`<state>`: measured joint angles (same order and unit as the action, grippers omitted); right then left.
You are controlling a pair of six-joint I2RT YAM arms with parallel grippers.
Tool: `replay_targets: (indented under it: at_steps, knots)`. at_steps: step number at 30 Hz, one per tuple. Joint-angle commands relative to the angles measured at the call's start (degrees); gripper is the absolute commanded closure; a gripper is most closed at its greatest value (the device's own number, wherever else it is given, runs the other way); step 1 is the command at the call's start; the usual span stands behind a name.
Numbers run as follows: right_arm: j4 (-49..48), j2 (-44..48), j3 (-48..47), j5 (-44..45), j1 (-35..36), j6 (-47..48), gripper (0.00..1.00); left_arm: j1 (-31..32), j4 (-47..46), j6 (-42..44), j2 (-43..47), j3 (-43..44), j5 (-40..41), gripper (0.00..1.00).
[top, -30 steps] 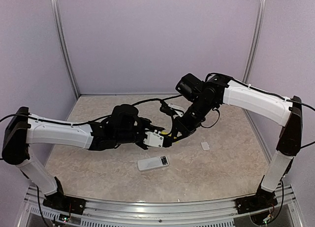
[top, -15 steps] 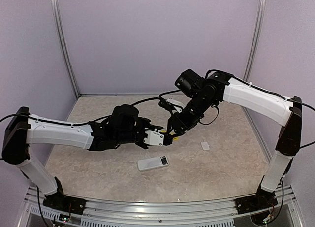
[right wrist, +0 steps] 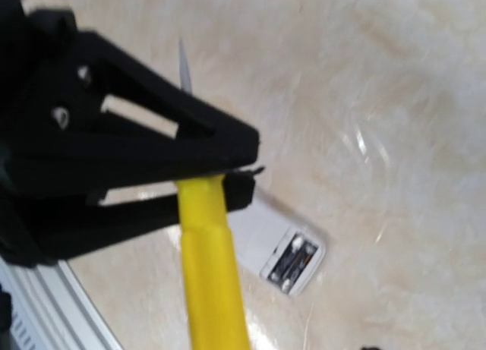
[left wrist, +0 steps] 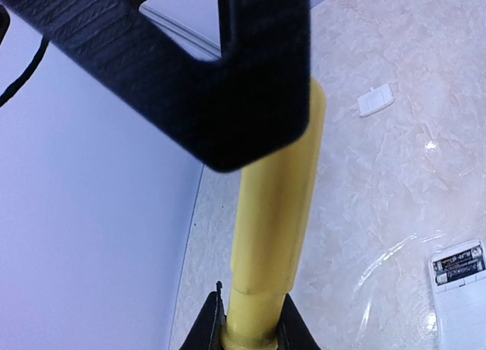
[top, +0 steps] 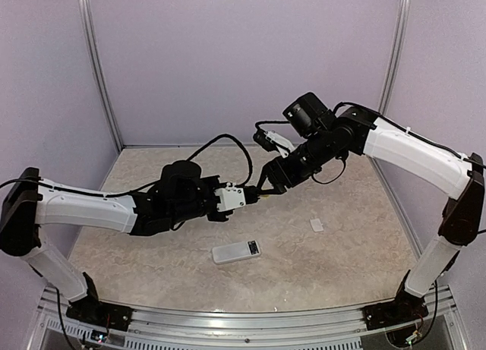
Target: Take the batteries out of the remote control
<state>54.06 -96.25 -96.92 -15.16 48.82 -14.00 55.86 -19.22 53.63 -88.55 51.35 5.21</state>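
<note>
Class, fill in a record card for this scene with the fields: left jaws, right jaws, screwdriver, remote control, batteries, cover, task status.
left jaws: shut on the screwdriver
right jaws: open, close to the screwdriver
screwdriver: yellow handle, held in the air over the table
remote control: flat on the table, back open, untouched
batteries: two, side by side in the remote control's compartment
cover: on the table, apart from the remote control
task status: batteries not yet out
</note>
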Motion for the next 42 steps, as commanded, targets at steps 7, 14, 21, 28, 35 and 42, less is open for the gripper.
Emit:
replay_targets:
  at_steps: [7,14,21,28,35,42]
  knots:
    - [-11.6,6.4,4.6,4.1,-2.2,-5.1,0.37,-0.6,-9.1,-16.1,1.5,0.9,8.4,1.0]
    - [-19.3,10.9,7.7,5.9,-3.6,-7.1,0.36,-4.1,-11.1,-31.1,5.4,1.9,9.0,1.0]
    - [-21.7,11.5,6.4,-2.9,-5.0,-8.0,0.31,-2.4,-19.3,-26.4,5.2,-1.4,15.4,1.0]
    - [-15.1,5.0,-1.5,-11.9,-5.2,-8.4,0.35,-0.6,-19.8,-26.5,2.3,-0.8,15.1,1.0]
    - [-10.1,1.5,-5.5,-12.7,-4.4,-5.4,0.39,0.8,-18.4,-27.6,0.6,0.8,13.4,1.0]
    - [-7.4,-1.3,-8.8,-11.4,-2.9,-3.9,0.48,2.2,-16.4,-26.4,-1.1,2.0,11.1,1.0]
